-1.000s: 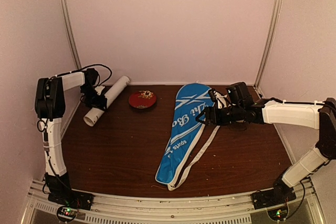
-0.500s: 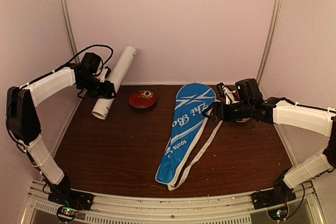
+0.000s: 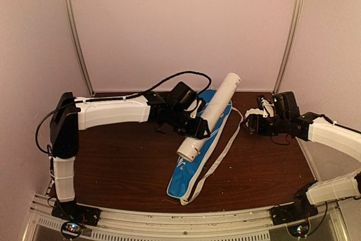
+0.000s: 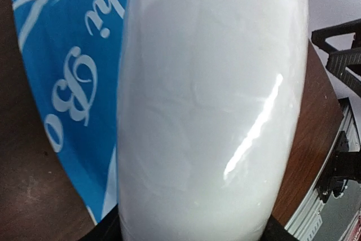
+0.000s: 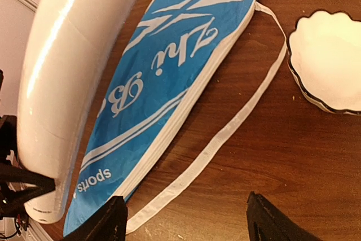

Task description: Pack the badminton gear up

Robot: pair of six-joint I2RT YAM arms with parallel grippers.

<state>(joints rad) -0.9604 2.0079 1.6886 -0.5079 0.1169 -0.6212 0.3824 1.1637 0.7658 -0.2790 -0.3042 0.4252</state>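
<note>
- Top view: left gripper [image 3: 196, 126] reaches in from the left to mid-table, jaws clamped round the long white tube [image 3: 217, 103] low on its length.
- Tube is held off the table [image 3: 124, 162], tilted, lower open end toward the near side, upper end toward the far right.
- Tube hangs over the blue racket bag [image 3: 189, 176], crossing its wide far half.
- Bag lies flat, wide end far, narrow end near, running diagonally near-left; white strap [image 3: 223, 150] trails along its right edge.
- Right gripper [image 3: 249, 123] sits just right of the bag's far end, apart from it, fingers pointing left.
- Left wrist view: tube fills nearly the whole frame, glossy white, with dark finger edges showing at the bottom on both sides of it, tight against it.
- Bag with white script lettering shows to the left behind the tube, brown table at both edges.
- Right wrist view: both fingers apart at the bottom edge, nothing between them, jaws part open, holding nothing.
- Below them is bare table, and the strap runs from the bag's far tip toward the near left.
- Bag is in the middle, lettering readable; the tube crosses the left side above it.
- White scalloped bowl [image 5: 330, 60] sits on the table at the right edge, beside the strap loop, not touching the bag.
</note>
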